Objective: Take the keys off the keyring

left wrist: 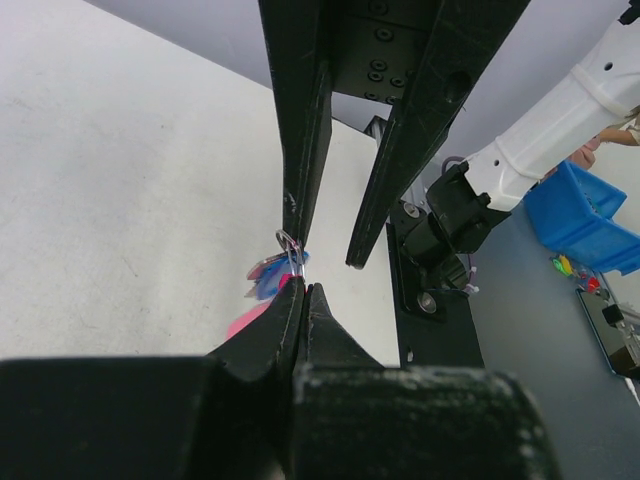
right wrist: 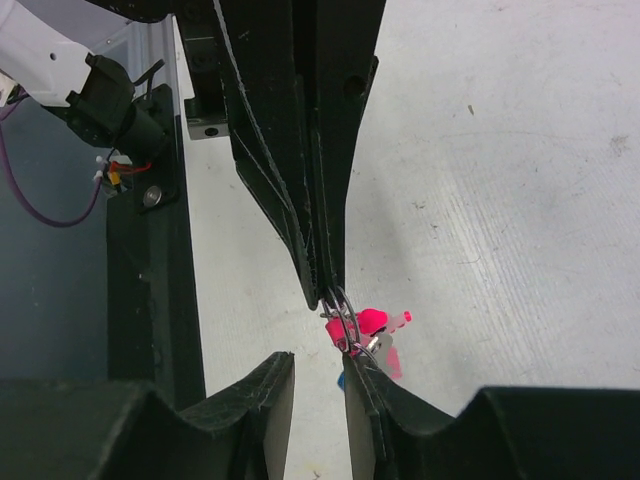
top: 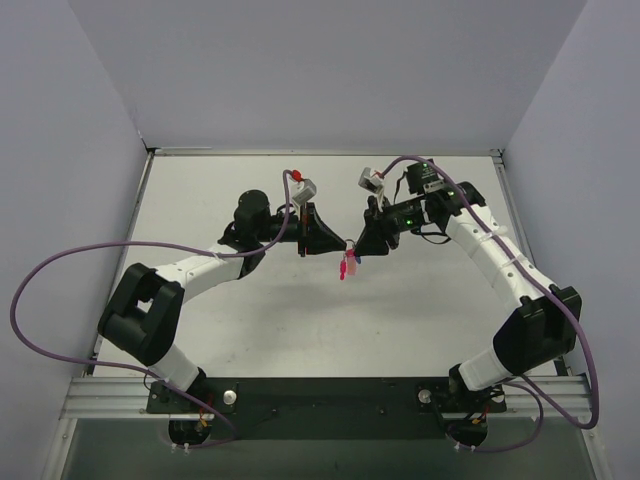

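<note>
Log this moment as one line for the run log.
left gripper: shut on keyring | right gripper: open, one finger beside keyring | keys: hanging from keyring

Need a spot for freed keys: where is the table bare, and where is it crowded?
Bare table lies in the near centre, bordered by the left arm, right arm and base plate, and along the far strip below the back wall. Crowded: mid-table, where the left gripper and right gripper meet at the keyring and keys.
</note>
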{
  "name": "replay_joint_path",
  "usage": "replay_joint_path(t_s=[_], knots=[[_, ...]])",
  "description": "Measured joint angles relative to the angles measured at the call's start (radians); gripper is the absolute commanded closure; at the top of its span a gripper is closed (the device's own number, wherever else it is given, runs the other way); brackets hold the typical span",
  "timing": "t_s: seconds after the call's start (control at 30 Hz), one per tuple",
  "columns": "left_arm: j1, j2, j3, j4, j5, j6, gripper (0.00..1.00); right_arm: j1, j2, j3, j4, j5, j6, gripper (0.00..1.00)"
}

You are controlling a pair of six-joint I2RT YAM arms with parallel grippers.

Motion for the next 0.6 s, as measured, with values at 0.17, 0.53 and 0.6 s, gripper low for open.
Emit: replay_joint_path(t_s=[0.17, 0.53, 0.6], knots=[[0.0, 0.0, -0.002, 0.009, 0.003, -0.008, 1.0, -0.013, 0.0, -0.011, 0.016, -0.002, 0.009, 0.66], [0.0, -0.002, -0.003, 0.022, 0.017, -0.015, 1.0, -0.034, 0.0, -0.061, 0.119, 0.013, 0.078, 0.63], [0.0, -0.002, -0.003, 0.022, 0.018, -0.015, 1.0, -0.034, -0.001, -0.068, 0.124, 0.003, 0.08, 0.62]])
